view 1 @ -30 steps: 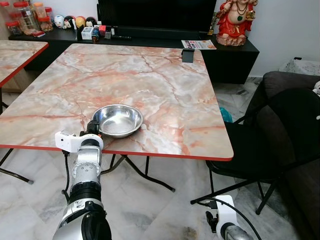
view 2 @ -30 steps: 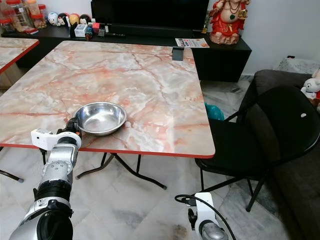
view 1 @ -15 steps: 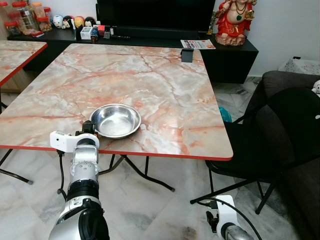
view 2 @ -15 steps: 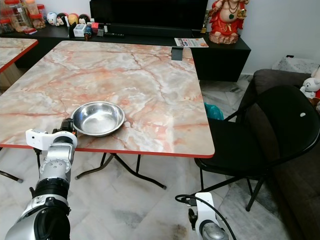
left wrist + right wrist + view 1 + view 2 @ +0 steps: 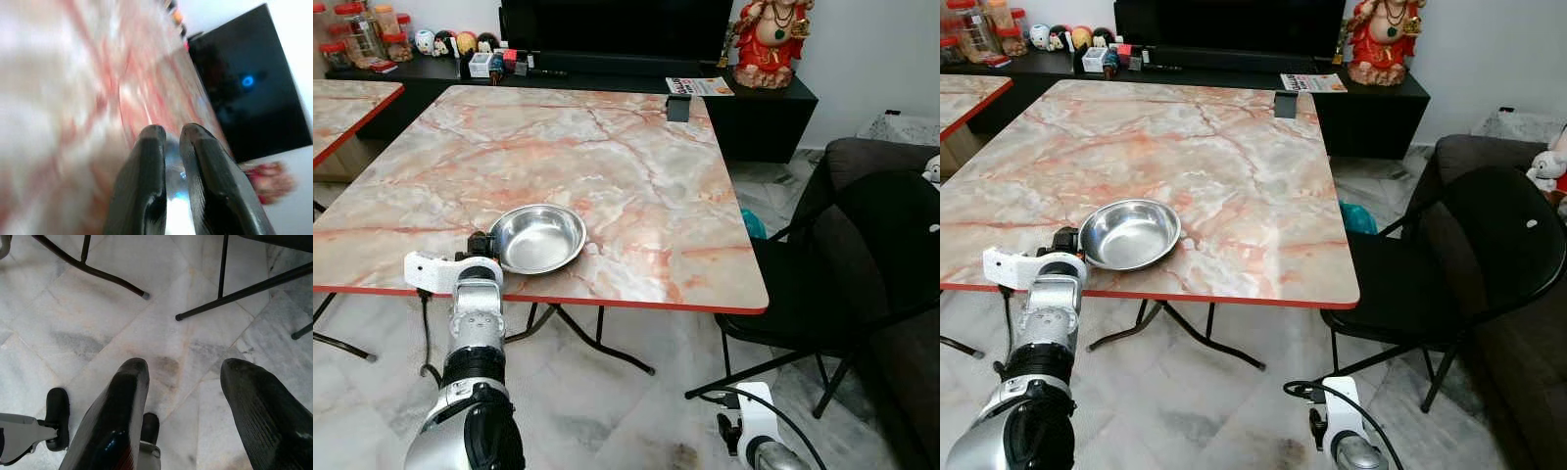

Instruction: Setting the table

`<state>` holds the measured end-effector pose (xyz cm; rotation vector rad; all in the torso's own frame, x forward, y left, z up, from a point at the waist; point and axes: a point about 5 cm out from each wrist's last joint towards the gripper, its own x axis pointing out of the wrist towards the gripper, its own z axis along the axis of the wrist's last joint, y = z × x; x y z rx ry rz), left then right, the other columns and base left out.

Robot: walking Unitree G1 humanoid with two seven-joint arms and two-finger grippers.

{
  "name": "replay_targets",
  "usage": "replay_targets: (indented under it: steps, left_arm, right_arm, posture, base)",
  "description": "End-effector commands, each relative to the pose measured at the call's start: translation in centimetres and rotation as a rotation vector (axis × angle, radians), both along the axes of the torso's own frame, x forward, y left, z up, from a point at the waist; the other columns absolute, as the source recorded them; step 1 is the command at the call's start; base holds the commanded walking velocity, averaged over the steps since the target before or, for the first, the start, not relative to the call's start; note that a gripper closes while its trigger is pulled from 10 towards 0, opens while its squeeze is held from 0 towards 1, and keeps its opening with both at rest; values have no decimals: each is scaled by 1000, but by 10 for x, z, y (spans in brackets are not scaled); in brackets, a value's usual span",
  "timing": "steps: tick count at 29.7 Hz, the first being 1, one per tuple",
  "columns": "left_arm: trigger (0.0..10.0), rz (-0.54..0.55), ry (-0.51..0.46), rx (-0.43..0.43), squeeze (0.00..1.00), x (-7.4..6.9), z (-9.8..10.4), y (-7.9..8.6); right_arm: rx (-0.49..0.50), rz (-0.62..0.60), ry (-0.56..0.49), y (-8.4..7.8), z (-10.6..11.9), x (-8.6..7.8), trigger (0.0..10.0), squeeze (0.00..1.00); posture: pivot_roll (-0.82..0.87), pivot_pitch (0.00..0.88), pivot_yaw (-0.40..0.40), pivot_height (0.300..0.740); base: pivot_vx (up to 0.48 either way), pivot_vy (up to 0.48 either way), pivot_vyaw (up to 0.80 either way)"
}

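Your left gripper [image 5: 481,244] is pinching, it seems, the near-left rim of the bowl [image 5: 537,238] sitting near the table's [image 5: 636,176] near edge, while your right gripper [image 5: 183,396] is hanging open, idle.

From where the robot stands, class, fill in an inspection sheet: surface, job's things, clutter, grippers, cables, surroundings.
Surface: marble-pattern table, red edge.
Job's things: steel bowl near the front edge, looks empty.
Clutter: small dark object at the table's far edge.
Grippers: left gripper shut on the bowl's rim; right gripper open, low over the floor.
Cables: black cable by the right wrist.
Surroundings: black chair, red figurine, jars on the sideboard.
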<state>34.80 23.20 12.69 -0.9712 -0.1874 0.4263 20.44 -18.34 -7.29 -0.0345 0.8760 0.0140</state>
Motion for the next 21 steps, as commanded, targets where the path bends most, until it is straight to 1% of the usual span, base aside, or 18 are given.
replay_targets:
  steps: [1,2,3,4,5,6,7,9,10,12,14,15,16,17,18,19,20,21]
  left_arm:
    - [10000,93,-2,235,0,-11,15,16]
    - [10000,93,-2,235,0,-11,15,16]
    - [10000,142,6,370,0,-19,21,25]
    - [10000,171,8,451,0,-24,26,30]
    - [10000,171,8,451,0,-24,26,30]
    - [10000,211,45,618,0,-33,31,38]
    - [10000,227,81,749,0,-38,33,43]
    - [10000,242,148,897,0,-47,29,52]
    - [10000,242,148,897,0,-47,29,52]
    - [10000,251,195,942,0,-53,24,58]
    - [10000,254,203,949,0,-54,23,59]
    - [10000,244,366,1143,0,-74,-3,75]
    - [10000,238,440,1205,0,-84,-15,82]
    - [10000,233,575,1251,0,-102,-37,95]
    - [10000,233,575,1251,0,-102,-37,95]
    - [10000,224,669,1281,0,-114,-52,101]
    - [10000,224,669,1281,0,-114,-52,101]
    - [10000,199,723,1341,0,-121,-61,103]
  right_arm:
    - [1,-28,-16,-5,2,2,10000,0]
    - [1,-28,-16,-5,2,2,10000,0]
    - [3,-28,-18,-5,2,1,10000,0]
    - [3,-27,-18,-5,2,1,10000,0]
    - [3,-27,-18,-5,2,1,10000,0]
    - [4,-25,-16,-4,1,1,10000,0]
    - [5,-21,-14,-4,1,0,10000,0]
    - [7,-15,-11,-2,0,0,10000,0]
    - [7,-15,-11,-2,0,0,10000,0]
    - [9,-12,-9,0,0,-1,10000,0]
    - [9,-12,-9,0,0,-1,10000,0]
    - [14,-11,-8,3,-1,-1,10000,0]
    - [16,-11,-8,3,-1,-1,10000,0]
    - [17,-14,-6,4,-1,-2,10000,0]
    - [17,-14,-6,4,-1,-2,10000,0]
    - [15,-16,-4,4,-2,-3,10000,0]
    - [15,-16,-4,4,-2,-3,10000,0]
    - [13,-19,-2,4,-2,-4,10000,0]
  posture:
    - [-35,0,-31,732]
    - [-35,0,-31,732]
    - [-26,0,-34,732]
    - [-26,0,-34,732]
    - [-26,0,-34,732]
    - [-18,0,-36,732]
    - [-6,0,-37,732]
    - [2,0,-36,732]
    - [2,0,-36,732]
    - [4,0,-36,732]
    - [4,0,-36,732]
    - [7,0,-22,732]
    - [7,0,-22,732]
    - [8,0,-21,732]
    - [8,0,-21,732]
    - [12,0,-18,732]
    - [12,0,-18,732]
    - [14,0,-16,732]
  base:
    - [0,0,0]
    - [0,0,0]
    - [0,0,0]
    - [0,0,0]
    - [0,0,0]
    - [0,0,0]
    - [0,0,0]
    - [0,0,0]
    - [0,0,0]
    - [0,0,0]
    - [0,0,0]
    - [0,0,0]
    - [0,0,0]
    - [0,0,0]
    - [0,0,0]
    - [0,0,0]
    - [0,0,0]
    - [0,0,0]
